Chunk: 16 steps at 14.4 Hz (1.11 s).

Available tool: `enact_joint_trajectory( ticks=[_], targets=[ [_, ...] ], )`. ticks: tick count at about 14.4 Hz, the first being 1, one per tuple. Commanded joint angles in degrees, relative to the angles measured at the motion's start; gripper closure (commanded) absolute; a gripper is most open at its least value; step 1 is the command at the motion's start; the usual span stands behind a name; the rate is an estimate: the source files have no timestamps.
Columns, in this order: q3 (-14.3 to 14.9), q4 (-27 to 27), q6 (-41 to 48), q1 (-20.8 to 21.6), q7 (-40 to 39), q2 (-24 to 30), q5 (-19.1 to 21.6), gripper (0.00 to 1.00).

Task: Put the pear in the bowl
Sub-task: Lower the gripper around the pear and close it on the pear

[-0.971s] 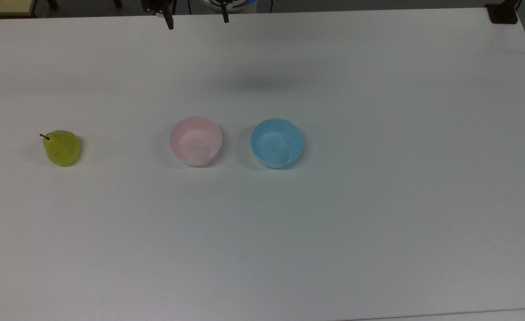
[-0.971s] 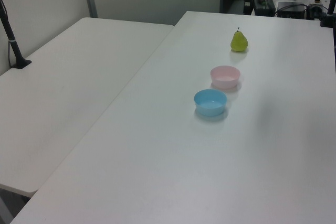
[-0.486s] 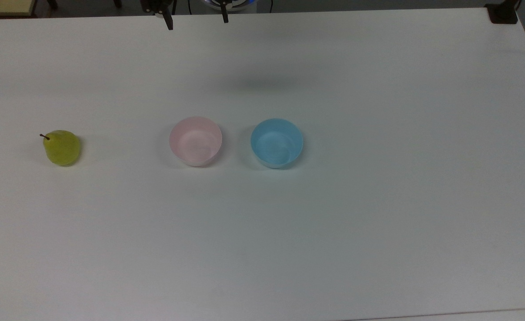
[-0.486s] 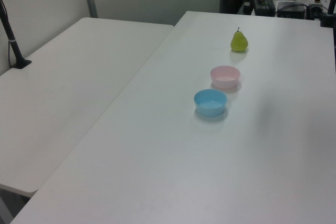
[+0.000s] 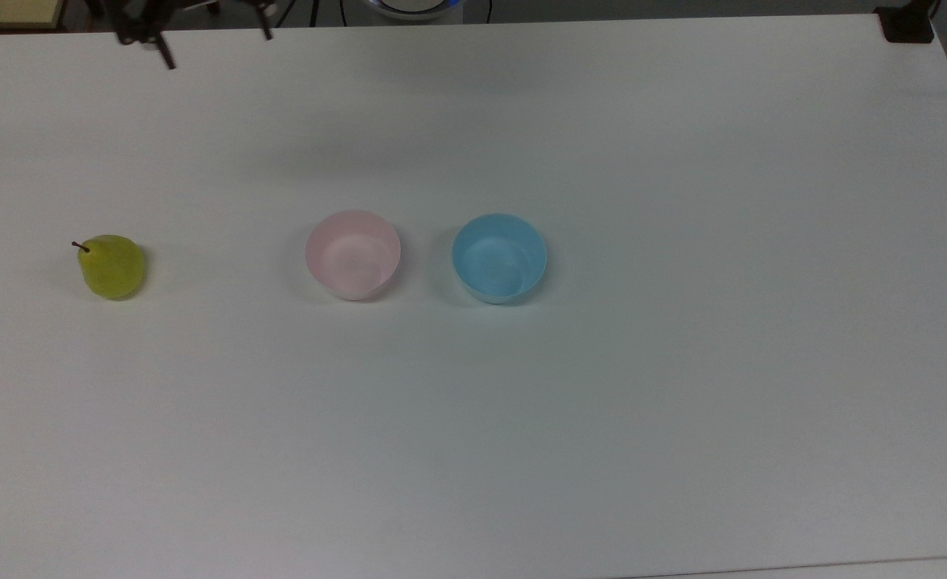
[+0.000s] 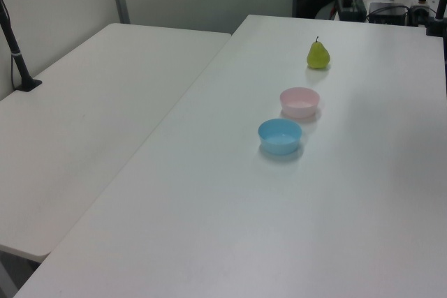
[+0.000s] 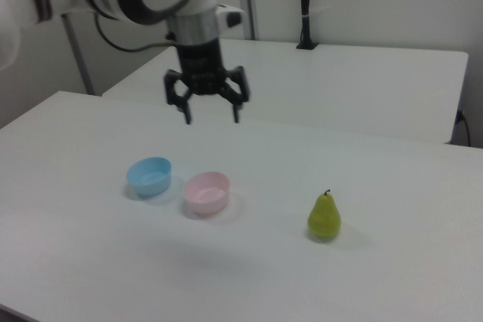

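The pear [image 7: 324, 218] stands upright on the white table [image 7: 392, 186], stem up, well apart from the pink bowl [image 7: 206, 191]. The bowl sits between the pear and a blue bowl [image 7: 149, 176], just beside the latter and not touching it; all three lie in one row. The gripper [image 7: 210, 116] hangs high above the table with its fingers spread wide and nothing between them, pointing straight down. In the right view it appears above the pink bowl, so the pear lies to the right view's right of it and lower; the coming move probably calls for a sideways traverse past the pink bowl, then a descent over the pear's upright long axis. In the top view the fingertips [image 5: 170, 61] poke in at the upper edge, the arm cut off above.
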State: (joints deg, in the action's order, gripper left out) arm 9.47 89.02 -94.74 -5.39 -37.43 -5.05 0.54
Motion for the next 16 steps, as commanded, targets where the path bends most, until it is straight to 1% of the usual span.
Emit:
enact_joint_trajectory(
  ticks=[1, 2, 4, 5, 8, 12, 13, 16],
  targets=[
    [0.11, -0.44, -12.78, -4.27, -1.16, -6.54, -0.98, 0.0],
    [0.11, -0.08, -16.58, -5.67, -1.16, -8.9, -1.06, 0.0],
    [0.37, -0.08, -21.86, -6.47, -0.72, -13.38, -1.24, 0.0],
    [0.55, -0.07, -25.55, -7.17, 1.72, -16.02, -1.24, 0.0],
    [0.55, -0.07, -31.29, -9.1, 3.15, -21.3, -1.15, 0.0],
    [0.72, 0.01, -31.56, -9.9, 2.97, -24.21, -1.68, 0.0],
    [0.81, 0.01, -32.43, -9.99, 3.06, -25.0, -2.72, 0.0],
    [0.81, 0.1, -35.51, -10.16, 3.15, -27.2, -2.91, 0.0]
  ],
)
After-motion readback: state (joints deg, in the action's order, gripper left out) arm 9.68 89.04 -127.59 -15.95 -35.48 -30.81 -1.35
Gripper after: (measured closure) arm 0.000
